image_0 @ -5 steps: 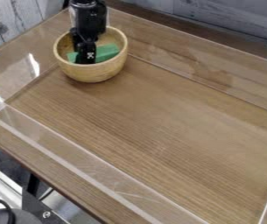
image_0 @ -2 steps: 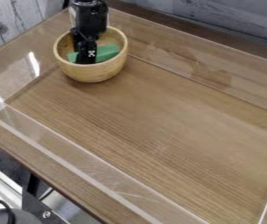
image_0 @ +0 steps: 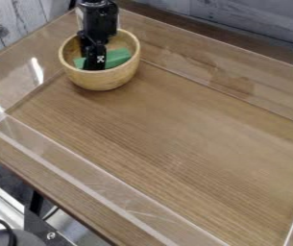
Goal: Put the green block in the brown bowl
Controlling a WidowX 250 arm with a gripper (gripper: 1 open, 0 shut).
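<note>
The brown bowl stands at the far left of the wooden table. Inside it lies the green block, its bright green showing on either side of the gripper. My black gripper reaches straight down into the bowl and is shut on the green block. The fingertips sit low inside the bowl, and the block's middle is hidden behind them.
A clear plastic wall rims the wooden table along its left and front edges. A pale plank wall rises behind the bowl at the far left. Cables and metal parts show below the front left corner.
</note>
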